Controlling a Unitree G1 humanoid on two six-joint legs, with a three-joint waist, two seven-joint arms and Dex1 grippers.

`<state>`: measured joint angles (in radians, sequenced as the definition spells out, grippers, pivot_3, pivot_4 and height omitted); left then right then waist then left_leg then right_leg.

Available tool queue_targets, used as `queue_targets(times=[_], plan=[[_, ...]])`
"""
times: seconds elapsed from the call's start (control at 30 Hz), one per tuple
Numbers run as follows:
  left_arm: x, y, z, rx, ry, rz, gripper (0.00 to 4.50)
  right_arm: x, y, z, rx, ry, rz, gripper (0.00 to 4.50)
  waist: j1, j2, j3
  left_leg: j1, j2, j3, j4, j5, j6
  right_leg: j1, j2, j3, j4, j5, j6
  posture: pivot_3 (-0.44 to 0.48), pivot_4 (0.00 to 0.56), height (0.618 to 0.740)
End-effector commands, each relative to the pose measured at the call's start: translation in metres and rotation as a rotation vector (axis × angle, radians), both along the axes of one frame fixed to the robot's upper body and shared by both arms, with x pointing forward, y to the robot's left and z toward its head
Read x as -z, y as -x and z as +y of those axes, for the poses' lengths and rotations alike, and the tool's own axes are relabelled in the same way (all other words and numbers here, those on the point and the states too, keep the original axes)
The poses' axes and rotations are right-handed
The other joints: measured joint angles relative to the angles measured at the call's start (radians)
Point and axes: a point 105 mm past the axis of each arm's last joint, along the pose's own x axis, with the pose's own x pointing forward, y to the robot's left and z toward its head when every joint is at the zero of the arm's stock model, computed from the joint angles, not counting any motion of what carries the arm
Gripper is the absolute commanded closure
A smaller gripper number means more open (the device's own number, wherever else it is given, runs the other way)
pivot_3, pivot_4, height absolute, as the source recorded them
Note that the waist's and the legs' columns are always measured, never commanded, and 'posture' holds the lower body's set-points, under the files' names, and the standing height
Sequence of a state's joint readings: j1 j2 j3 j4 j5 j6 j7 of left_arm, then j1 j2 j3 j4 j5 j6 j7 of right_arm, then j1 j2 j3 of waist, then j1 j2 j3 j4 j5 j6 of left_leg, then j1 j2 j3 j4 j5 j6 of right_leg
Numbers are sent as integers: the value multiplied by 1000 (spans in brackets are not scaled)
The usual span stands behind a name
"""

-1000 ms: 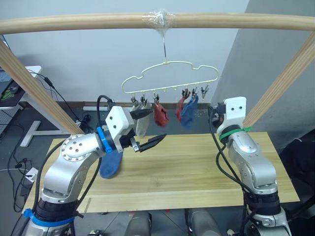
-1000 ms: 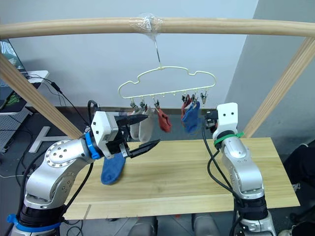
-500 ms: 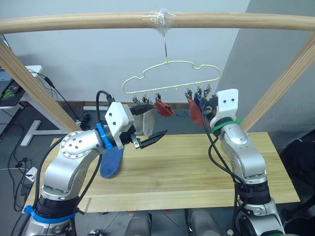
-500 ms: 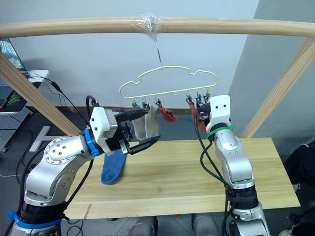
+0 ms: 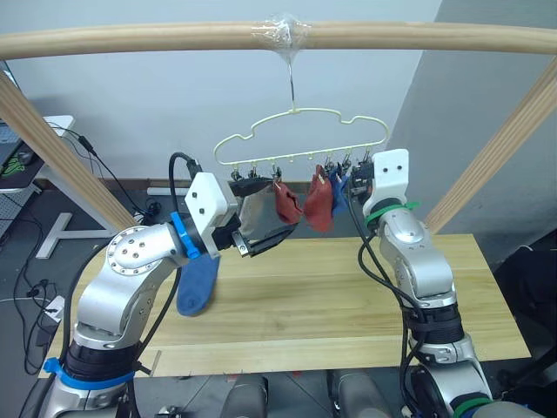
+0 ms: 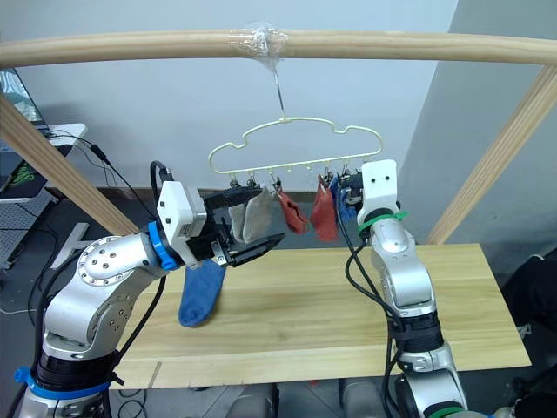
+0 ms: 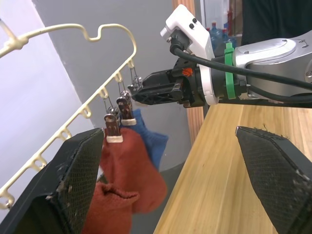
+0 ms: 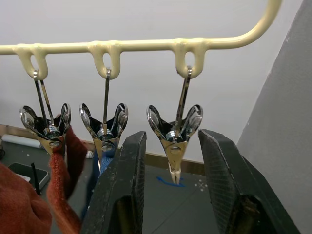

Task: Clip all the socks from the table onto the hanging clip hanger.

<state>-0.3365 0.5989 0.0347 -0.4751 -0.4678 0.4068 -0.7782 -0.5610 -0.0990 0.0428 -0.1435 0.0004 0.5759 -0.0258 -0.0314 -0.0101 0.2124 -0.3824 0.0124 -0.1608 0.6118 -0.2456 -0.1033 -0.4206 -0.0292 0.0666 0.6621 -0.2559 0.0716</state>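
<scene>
Metal end clip (image 8: pixel 175 140) now sits between the right tool's (image 8: pixel 173 195) parted fingers (it has moved in); blue sock (image 5: pixel 197 285) awaits on worktop (image 5: pixel 331 296); left tool (image 6: pixel 254 225) open

The right hand (image 8: pixel 169 195) has moved from beside the hanger (image 5: pixel 300 135) to its end clip (image 8: pixel 174 127), which now hangs between the spread fingers. The left hand (image 6: pixel 248 225) has lifted toward the grey socks (image 6: pixel 254 216). The red sock (image 5: pixel 318 203) and blue sock (image 5: pixel 338 193), which had swung, hang straighter again.

Both arms raised, L gripper (image 6: pixel 252 224) & R gripper (image 8: pixel 174 187) open.
</scene>
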Motion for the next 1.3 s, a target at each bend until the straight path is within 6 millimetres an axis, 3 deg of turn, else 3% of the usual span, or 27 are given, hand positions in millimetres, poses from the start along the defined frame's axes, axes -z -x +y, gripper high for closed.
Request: queue_targets(times=[0.03, 0.6, 1.0, 1.23, 1.3], plan=[[-14, 7, -6, 23, 18, -58, 0, -18, 0, 3, 0, -5, -72, 2758, 0, 0, 0, 0, 0, 0, 0, 0, 0, 0, 0, 0, 0, 0, 0, 109, 207, 740], [-39, -2, -5, -26, 146, -71, 0, -27, -5, 8, -9, -24, -104, 2758, 0, -1, 1, 0, 0, 0, 0, 0, 0, 0, 0, 0, 0, 0, 0, 111, 213, 740], [-38, 0, -6, -22, 139, -58, 0, -27, -7, 7, -10, -25, -105, 2758, 0, -1, 1, 0, 0, 0, 0, 0, 0, 0, 0, 0, 0, 0, 0, 115, 214, 740], [-37, 0, -8, -19, 145, -54, 0, -26, -6, 4, -7, -27, -104, 4447, 0, -1, 2, 0, 0, 0, 0, 0, 0, 0, 0, 0, 0, 0, 0, 112, 215, 740], [-35, 2, -10, -16, 151, -48, 0, -26, -6, 4, -10, -22, -103, 4481, 0, -1, 2, 0, 0, 0, 0, 0, 0, 0, 0, 0, 0, 0, 0, 110, 216, 740]])
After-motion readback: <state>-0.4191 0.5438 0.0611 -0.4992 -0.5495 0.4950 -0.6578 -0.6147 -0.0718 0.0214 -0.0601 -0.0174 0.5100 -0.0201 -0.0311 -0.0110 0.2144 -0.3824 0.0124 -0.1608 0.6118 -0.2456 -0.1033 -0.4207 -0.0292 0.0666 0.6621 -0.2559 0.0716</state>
